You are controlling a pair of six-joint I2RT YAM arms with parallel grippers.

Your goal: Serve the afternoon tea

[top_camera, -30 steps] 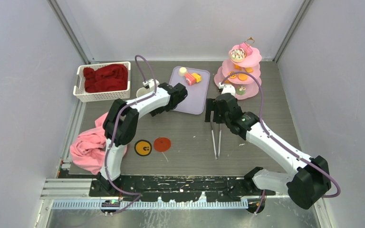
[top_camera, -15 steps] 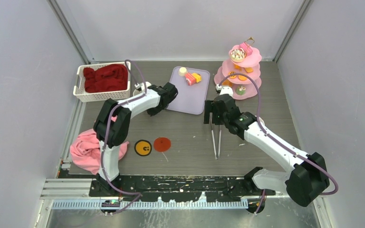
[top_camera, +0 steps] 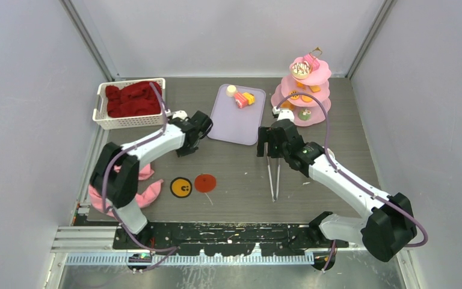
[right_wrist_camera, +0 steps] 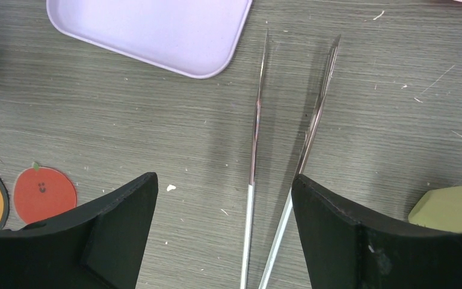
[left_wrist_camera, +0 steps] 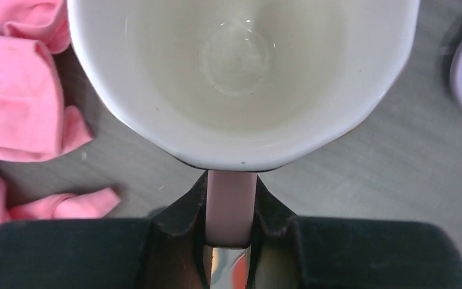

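Left jaws pinching mug handle; mug carried left away from tray, serving underway; right jaws spread above tweezers.

You see bright, even overhead light: soft shadows beside the tweezers, faint glare inside the mug, close foreground blurred.

Red cloth in white plastic basket, far left. Crumpled pink cloth near left. Long metal tweezers flat on grey table, right of orange paper disc and red paper disc.
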